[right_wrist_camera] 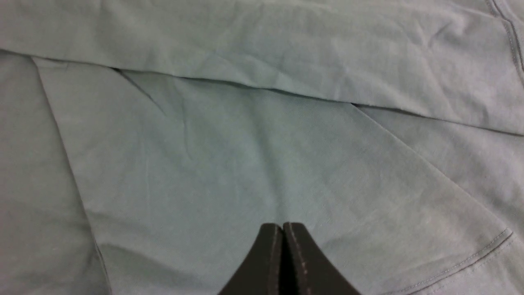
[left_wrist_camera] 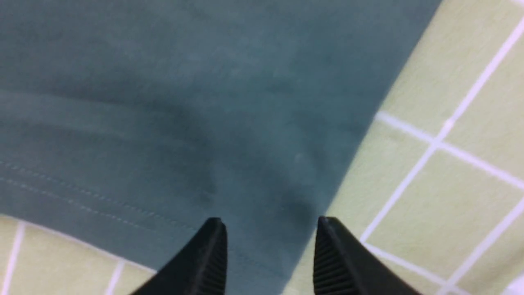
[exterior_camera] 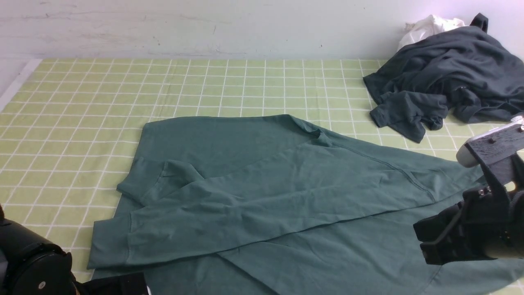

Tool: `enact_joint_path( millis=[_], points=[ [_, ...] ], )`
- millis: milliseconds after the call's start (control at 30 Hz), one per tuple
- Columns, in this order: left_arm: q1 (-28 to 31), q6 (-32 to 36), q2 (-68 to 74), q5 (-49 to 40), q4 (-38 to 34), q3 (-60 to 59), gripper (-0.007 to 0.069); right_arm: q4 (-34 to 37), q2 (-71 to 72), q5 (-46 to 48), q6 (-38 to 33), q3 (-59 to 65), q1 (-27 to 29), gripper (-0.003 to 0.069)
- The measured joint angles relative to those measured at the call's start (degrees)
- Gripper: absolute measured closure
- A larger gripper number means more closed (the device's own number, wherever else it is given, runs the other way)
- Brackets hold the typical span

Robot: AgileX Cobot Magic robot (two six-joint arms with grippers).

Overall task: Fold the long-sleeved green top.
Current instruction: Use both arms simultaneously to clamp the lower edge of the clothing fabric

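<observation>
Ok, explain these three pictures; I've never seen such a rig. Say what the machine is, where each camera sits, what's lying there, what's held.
A robot with two arms, each ending in a two-fingered gripper. The front view looks forward from between the arms; the other two come from wrist cameras. On the checked cloth lies the green long-sleeved top, partly folded, with a dark grey garment and a white cloth far right. The left gripper is open over the top's edge; the right gripper is shut above it. Neither visibly holds anything.
</observation>
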State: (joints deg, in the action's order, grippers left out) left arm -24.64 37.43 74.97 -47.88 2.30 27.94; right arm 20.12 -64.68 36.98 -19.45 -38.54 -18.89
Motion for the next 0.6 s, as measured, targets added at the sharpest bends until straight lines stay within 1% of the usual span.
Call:
enact_joint_path(
  millis=[167, 267, 400, 500, 600],
  points=[
    [0.0, 0.3, 5.3, 0.7, -1.1, 0.1, 0.0343, 0.1, 0.0, 0.0, 0.0, 0.0, 0.0, 0.0669],
    [0.0, 0.3, 5.9, 0.3, -1.6, 0.5, 0.0343, 0.1, 0.0, 0.1, 0.0, 0.0, 0.0, 0.0669],
    [0.0, 1.9, 6.1, 0.4, -1.5, 0.6, 0.0349, 0.3, 0.0, 0.5, 0.0, 0.0, 0.0, 0.0669],
    [0.0, 1.9, 6.1, 0.9, -1.0, 0.6, 0.0377, 0.3, 0.0, 1.0, 0.0, 0.0, 0.0, 0.0669],
    [0.0, 1.1, 6.1, 1.1, -1.5, 1.1, 0.0468, 0.3, 0.0, 1.1, 0.0, 0.0, 0.0, 0.0669]
  ],
)
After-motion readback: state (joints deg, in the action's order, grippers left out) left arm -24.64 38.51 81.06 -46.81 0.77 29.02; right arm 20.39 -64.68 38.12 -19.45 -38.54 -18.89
